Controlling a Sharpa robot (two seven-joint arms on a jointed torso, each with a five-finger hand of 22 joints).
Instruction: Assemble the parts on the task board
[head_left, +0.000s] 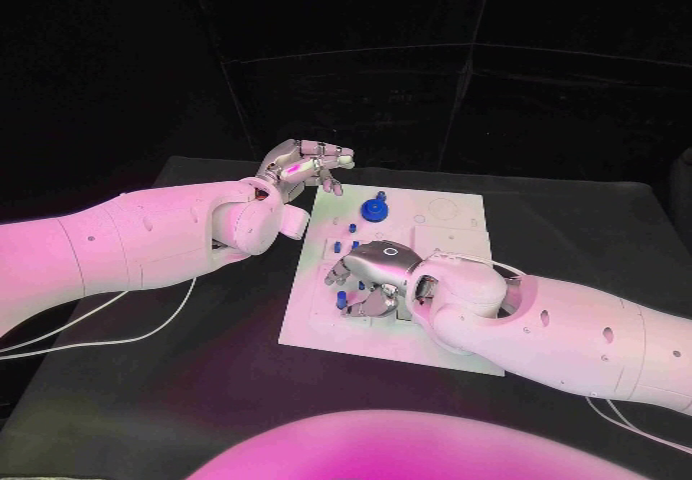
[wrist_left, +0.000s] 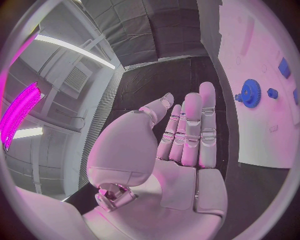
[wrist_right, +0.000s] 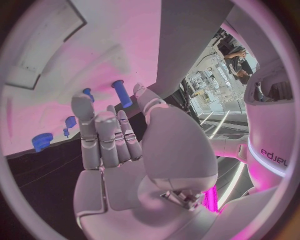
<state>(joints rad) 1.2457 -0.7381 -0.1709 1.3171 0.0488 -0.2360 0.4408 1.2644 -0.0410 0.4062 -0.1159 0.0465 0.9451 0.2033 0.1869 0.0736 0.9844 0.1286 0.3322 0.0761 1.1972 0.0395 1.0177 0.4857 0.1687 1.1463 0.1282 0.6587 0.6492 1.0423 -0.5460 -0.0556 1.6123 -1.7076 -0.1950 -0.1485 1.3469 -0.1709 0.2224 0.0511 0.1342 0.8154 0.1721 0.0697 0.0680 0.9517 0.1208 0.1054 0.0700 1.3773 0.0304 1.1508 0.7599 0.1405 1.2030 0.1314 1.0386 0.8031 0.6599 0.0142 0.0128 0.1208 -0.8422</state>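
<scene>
Item: blue parts, several, small. A toothed gear (head_left: 375, 209) stands on the far half of the task board (head_left: 454, 235); the left wrist view shows it as a toothed disc (wrist_left: 250, 91) on a hub, with smaller blue blocks (wrist_left: 272, 92) just beside it. Short blue pegs (head_left: 352, 244) stand near the board's left edge, close to the right hand. The right wrist view shows an upright cylindrical peg (wrist_right: 122, 93) and a knurled round piece (wrist_right: 42, 141) on the white plate.

Handling, judged: light, rigid, probably moulded plastic; smooth sides likely to slip under metal fingertips. The gear is best taken across its rim or by its hub; the pegs by the shank, pinched from both sides and kept upright for insertion. Small size means a fingertip pinch rather than a full grasp.

Board: white, flat, with cut recesses; lies on the black worktop (head_left: 173, 380).

Right hand (head_left: 378, 278): over the near-left part of the board, palm down, fingers extended and apart in its wrist view (wrist_right: 115, 145), nothing held.

Left hand (head_left: 300, 165): off the board's far-left corner, above the worktop, fingers straight in its wrist view (wrist_left: 187, 135), nothing held.
</scene>
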